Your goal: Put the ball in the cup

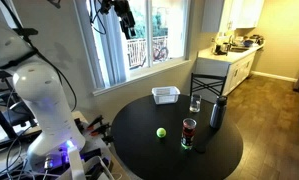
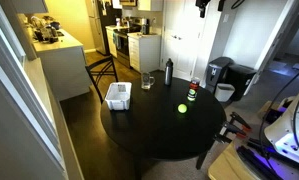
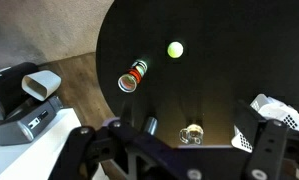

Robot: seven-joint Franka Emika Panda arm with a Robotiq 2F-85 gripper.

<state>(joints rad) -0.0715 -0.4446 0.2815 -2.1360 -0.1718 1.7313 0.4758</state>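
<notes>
In the wrist view the gripper [image 3: 174, 150] is a dark blur, its body cut off by the bottom edge. The right edge crops the white basket [image 3: 279, 112], and the black table [image 3: 219, 70] runs out of frame. In an exterior view the ball [image 2: 182, 109] is a mere green speck, and the cup [image 2: 192, 94] is too small to make out its contents.
</notes>
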